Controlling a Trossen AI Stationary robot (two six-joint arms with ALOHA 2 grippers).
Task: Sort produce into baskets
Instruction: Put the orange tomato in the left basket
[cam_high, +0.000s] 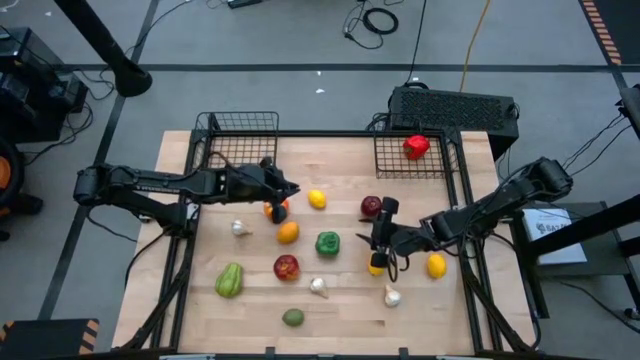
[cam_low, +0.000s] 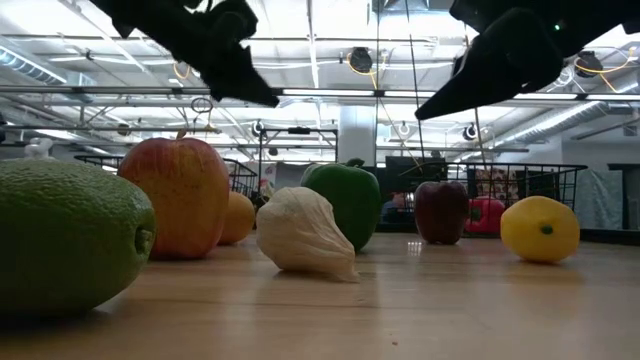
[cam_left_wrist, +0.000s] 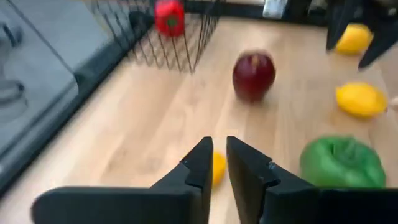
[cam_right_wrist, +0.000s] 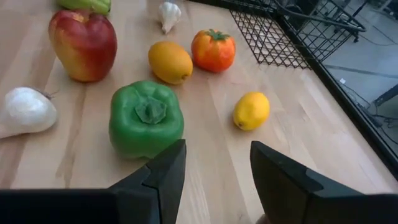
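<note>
So far you have barely begun: one red pepper (cam_high: 416, 147) sits in the right basket (cam_high: 395, 160) at the far right of the table (cam_high: 340, 310), and the left basket (cam_high: 240, 135) at the far left looks empty from above.

Everything else is loose on the wood. At centre lie a green pepper (cam_high: 327, 243), an orange (cam_high: 288, 233), a red apple (cam_high: 286, 267) and a small lemon (cam_high: 317, 199). A dark apple (cam_high: 371, 206) sits just right of them. A tomato (cam_high: 276, 209) lies right under the left gripper. To the left are a garlic bulb (cam_high: 241, 228) and a pale green piece (cam_high: 229, 280). Along the near edge you have a second garlic (cam_high: 318, 287), a lime (cam_high: 292, 318) and a third garlic (cam_high: 392, 296). A second lemon (cam_high: 436, 265) lies to the right, and another yellow piece (cam_high: 376, 266) is partly hidden beneath the right gripper.

Your left gripper (cam_high: 286, 192) hangs over the tomato with its fingers nearly together and nothing between them. Your right gripper (cam_high: 380, 240) hangs right of the green pepper, fingers spread and empty.

By my reading, about a dozen pieces remain, and neither arm has committed to one yet. The tomato is the left arm's likeliest pick, and the yellow piece the right's.
</note>
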